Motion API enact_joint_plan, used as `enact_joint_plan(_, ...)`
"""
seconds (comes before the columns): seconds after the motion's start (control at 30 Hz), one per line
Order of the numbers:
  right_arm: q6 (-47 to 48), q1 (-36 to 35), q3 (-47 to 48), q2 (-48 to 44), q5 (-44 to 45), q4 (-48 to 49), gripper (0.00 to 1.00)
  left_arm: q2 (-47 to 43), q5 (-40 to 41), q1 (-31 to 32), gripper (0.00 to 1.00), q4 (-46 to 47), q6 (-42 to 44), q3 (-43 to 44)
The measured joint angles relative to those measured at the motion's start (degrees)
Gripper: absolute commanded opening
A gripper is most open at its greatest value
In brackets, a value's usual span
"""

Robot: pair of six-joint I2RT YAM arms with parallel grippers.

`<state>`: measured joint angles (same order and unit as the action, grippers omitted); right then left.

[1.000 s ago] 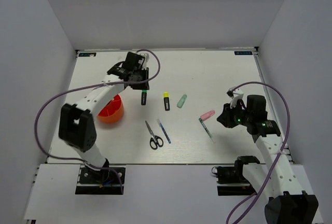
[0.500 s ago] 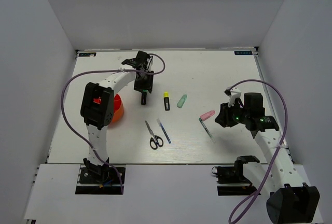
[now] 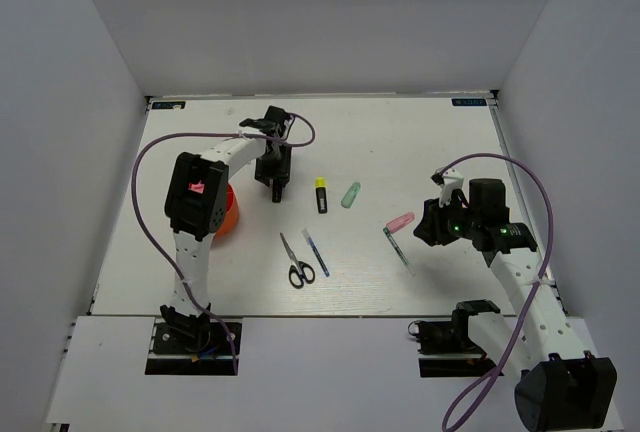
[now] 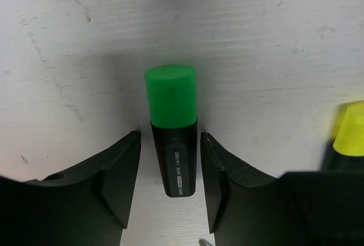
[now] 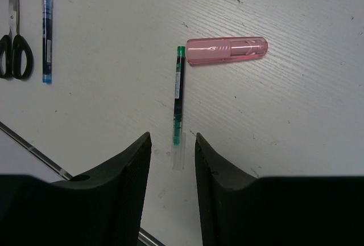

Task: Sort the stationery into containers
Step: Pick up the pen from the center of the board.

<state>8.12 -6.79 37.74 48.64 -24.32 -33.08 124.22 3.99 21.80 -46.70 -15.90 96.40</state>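
My left gripper (image 4: pixel 170 143) is open and straddles the black marker with the green cap (image 4: pixel 173 143), which lies flat with a narrow gap to each finger. In the top view that gripper (image 3: pixel 276 178) hangs over the marker (image 3: pixel 277 192), right of the red-orange cup (image 3: pixel 228 214), which my left arm partly hides. My right gripper (image 5: pixel 173 143) is open over the near end of the clear pen (image 5: pixel 178 98); the pink highlighter (image 5: pixel 227 50) lies just beyond it. The yellow-capped marker (image 3: pixel 321 195), pale green highlighter (image 3: pixel 351 195), scissors (image 3: pixel 296 262) and blue pen (image 3: pixel 316 252) lie mid-table.
The yellow cap (image 4: pixel 350 138) shows close to the right of my left gripper's right finger. Scissors (image 5: pixel 14 41) and blue pen (image 5: pixel 47 29) lie far left in the right wrist view. The table's near edge (image 5: pixel 34 155) runs across the lower left of that view.
Both grippers have opened wider. My left arm lowered its gripper over the green-capped marker. My right gripper hardly moved.
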Motion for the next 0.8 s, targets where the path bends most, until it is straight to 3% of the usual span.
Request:
enact_joint_plan(0.27,0.0,0.0,0.0,0.0,0.0,0.0,0.4,0.5,2.6,0.0,0.51,0.1,-1.1,0.1)
enact_joint_plan(0.4,0.0,0.0,0.0,-0.3,0.0,0.0,0.4,0.5,3.4,0.0,0.37,0.9,-1.5,-0.3)
enact_joint_plan(0.43,0.0,0.0,0.0,-0.3,-0.1,0.0,0.4,0.5,3.6,0.1,0.27,1.0,-1.6,-0.4)
enact_joint_plan(0.53,0.0,0.0,0.0,-0.5,-0.1,-0.1,0.4,0.4,4.0,0.2,0.1,1.5,-1.6,-0.8)
enact_joint_plan(0.63,0.0,0.0,0.0,-0.8,-0.1,0.0,0.43,-0.1,4.0,0.2,0.02,2.0,-1.7,-1.4)
enact_joint_plan(0.7,0.0,0.0,0.0,-1.0,-0.2,-0.1,0.49,-0.9,3.9,0.2,0.01,2.9,-1.9,-2.6)
enact_joint_plan(0.8,0.1,0.0,0.0,-1.2,-0.3,-0.1,0.51,-3.5,3.9,0.6,0.0,3.5,-2.2,-6.0)
